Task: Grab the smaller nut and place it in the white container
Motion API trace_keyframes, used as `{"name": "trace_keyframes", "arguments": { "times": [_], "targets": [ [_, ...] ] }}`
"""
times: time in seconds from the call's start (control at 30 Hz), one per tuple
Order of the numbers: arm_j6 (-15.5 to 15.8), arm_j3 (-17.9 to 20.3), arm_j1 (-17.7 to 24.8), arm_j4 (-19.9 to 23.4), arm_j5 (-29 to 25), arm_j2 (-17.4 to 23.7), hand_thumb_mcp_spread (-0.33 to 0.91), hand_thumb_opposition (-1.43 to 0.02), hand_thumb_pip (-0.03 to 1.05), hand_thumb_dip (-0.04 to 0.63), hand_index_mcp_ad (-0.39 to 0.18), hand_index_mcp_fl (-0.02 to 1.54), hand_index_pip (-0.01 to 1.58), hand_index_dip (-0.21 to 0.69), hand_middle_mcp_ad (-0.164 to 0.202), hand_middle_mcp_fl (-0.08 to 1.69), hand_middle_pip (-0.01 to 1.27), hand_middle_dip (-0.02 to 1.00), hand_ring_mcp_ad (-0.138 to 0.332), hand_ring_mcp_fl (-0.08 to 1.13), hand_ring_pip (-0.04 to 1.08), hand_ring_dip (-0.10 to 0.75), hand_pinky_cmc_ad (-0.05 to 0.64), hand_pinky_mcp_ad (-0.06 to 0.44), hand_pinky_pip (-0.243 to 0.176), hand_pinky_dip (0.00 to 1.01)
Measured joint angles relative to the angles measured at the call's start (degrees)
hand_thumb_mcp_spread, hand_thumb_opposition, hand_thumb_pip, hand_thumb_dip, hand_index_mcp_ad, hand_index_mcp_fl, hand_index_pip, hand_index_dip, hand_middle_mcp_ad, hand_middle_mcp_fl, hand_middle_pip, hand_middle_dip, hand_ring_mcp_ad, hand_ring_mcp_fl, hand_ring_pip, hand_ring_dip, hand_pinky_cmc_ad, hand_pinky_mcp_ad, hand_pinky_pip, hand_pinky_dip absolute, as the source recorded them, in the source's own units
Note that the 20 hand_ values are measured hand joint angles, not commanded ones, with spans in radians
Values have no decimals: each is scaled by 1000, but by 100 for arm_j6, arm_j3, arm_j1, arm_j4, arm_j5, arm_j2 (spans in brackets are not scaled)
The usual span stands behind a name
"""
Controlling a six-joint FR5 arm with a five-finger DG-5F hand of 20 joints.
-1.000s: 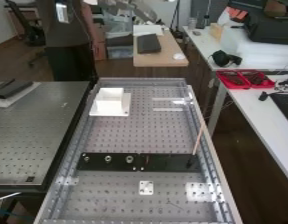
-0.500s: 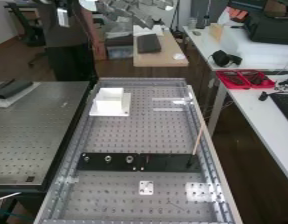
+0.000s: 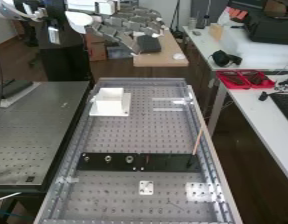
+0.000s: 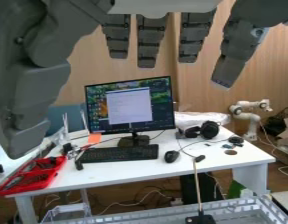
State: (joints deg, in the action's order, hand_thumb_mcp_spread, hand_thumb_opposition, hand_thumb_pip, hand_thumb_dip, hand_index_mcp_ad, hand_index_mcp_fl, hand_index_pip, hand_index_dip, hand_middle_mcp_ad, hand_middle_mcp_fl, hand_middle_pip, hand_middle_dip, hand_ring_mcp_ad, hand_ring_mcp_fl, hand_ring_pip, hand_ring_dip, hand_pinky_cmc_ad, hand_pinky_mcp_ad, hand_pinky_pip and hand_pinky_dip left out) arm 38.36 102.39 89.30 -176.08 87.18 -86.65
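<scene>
The hand [image 3: 131, 22] is high above the bench's far end in the high view, its fingers straight and pointing toward the right, holding nothing. In the wrist view the hand [image 4: 151, 40] hangs with extended fingers and the thumb apart from them. Small nuts stand in a row on the left part of a black strip: one at the left end [image 3: 86, 158], a middle one [image 3: 108, 159] and a larger-looking one [image 3: 129, 159]. The white container [image 3: 111, 100] sits on a white base near the bench's far left corner, well below the hand.
A thin upright rod [image 3: 198, 141] rises from the right end of the black strip [image 3: 168, 162]. A small white plate [image 3: 146, 188] lies nearer on the perforated bench [image 3: 121, 135]. Red trays [image 3: 244, 79] and a monitor [image 4: 130, 107] stand on the side table.
The hand and arm have come down and further into the high view from its upper left. The nuts and the container have stayed where they were.
</scene>
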Motion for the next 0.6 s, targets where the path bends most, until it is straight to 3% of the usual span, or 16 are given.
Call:
{"name": "trace_keyframes", "arguments": {
  "times": [0.17,0.43,0.6],
  "targets": [
    [47,364,-115,149,-22,152,272,-742,414,94,-106,24,82,173,-9,23,124,304,157,0,87,129,452,344,-106,532],
    [190,1109,-245,762,-177,389,272,-742,417,94,-106,40,84,169,-9,51,124,304,159,0,87,129,447,344,-106,538],
    [352,1420,-366,1053,-197,482,295,-742,483,113,-112,66,119,164,-7,73,124,302,159,0,87,129,445,346,-106,538]
  ]
}}
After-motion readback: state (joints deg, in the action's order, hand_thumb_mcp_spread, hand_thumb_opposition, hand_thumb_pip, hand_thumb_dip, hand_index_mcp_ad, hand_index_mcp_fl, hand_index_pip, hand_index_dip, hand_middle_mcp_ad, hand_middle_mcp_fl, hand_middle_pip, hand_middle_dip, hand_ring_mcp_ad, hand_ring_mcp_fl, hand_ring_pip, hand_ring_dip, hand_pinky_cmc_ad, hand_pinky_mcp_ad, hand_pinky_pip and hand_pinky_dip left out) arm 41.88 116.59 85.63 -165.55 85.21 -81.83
